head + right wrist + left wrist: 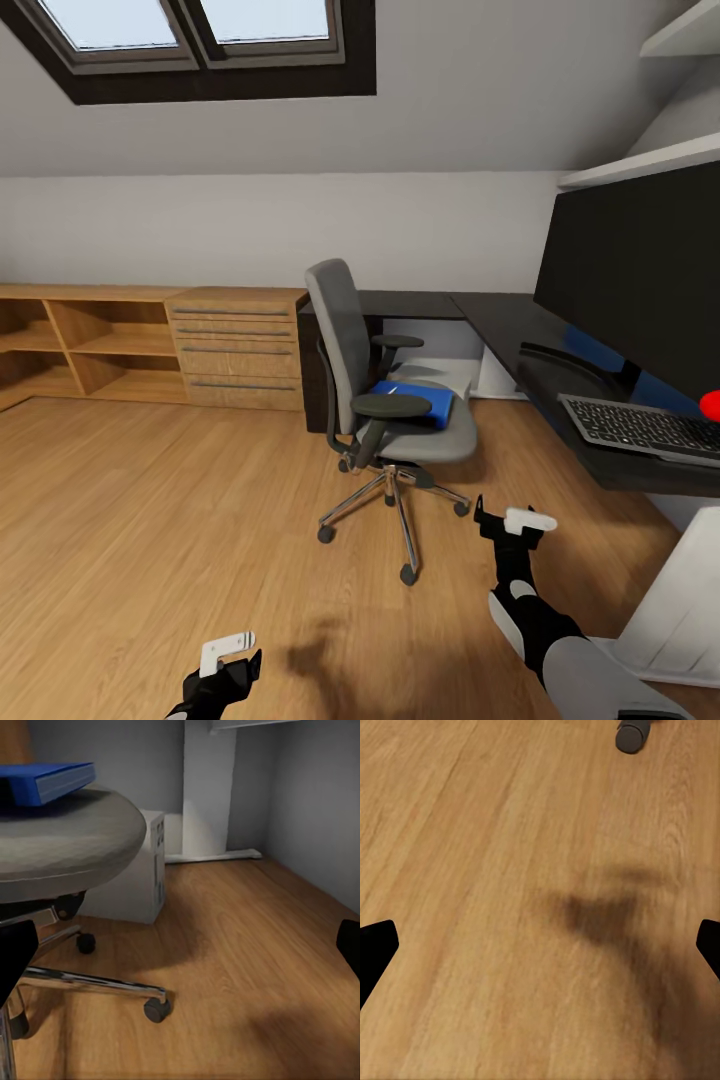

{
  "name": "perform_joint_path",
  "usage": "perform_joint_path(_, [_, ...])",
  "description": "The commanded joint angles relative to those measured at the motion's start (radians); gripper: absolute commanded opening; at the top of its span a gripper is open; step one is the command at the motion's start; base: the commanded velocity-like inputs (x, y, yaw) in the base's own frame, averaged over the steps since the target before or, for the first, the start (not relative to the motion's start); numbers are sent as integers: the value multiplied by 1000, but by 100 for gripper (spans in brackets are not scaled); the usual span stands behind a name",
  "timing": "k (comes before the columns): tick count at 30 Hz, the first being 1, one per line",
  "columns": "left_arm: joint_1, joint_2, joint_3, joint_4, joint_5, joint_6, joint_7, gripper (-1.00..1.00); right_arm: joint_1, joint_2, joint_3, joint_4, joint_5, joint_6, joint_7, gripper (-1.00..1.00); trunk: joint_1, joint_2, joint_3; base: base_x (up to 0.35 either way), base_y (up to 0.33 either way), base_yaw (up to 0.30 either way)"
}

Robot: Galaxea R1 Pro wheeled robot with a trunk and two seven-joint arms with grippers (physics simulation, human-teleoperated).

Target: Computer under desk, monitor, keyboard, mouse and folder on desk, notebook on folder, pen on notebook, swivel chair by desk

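Right gripper (pixel 512 522): black claw with a white pad, low over the wooden floor (pixel 150 520) in the head view, near the chair's star base; fingers look parted, holding nothing
Left gripper (pixel 228 655): black claw with white pad at the bottom edge, over bare floor, holding nothing; how far it is spread cannot be told from the head view
Swivel chair (pixel 345 340): grey upholstered office chair with black armrests and chrome five-star base, standing on the floor beside the glossy black desk (pixel 500 325)
Folder (pixel 415 400): bright blue flat rectangle lying on the chair seat
Monitor (pixel 640 270): wide black flat screen upright on the desk
Keyboard (pixel 640 425): slim grey keyboard with black keys, on the desk just before the monitor
Left wrist view: black fingertips (pixel 376 945) at both side edges, wide apart, empty; wooden floor below, one dark castor (pixel 631 735) near the edge
Right wrist view: fingertips (pixel 16 956) far apart, empty; folder (pixel 45 780) on the grey seat; light-grey box-shaped computer (pixel 142 877) on the floor behind the chair, beside a white desk leg (pixel 206 791)
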Motion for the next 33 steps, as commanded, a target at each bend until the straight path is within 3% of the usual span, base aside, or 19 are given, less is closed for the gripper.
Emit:
perform_joint_path(1, [0,-1,2,-1,6,3,-1,100,-1,0,-2,1,2,-4,0,100,0,0,-1,0,0,0])
perform_joint_path(19, [0,-1,2,0,6,3,-1,100,-1,-2,-4,0,-3,3,64,100,0,0,-1,0,0,0])
perform_joint_path(33, [0,-7,3,0,6,2,-1,100,-1,-3,-10,0,-14,31,67,100,0,0,-1,0,0,0])
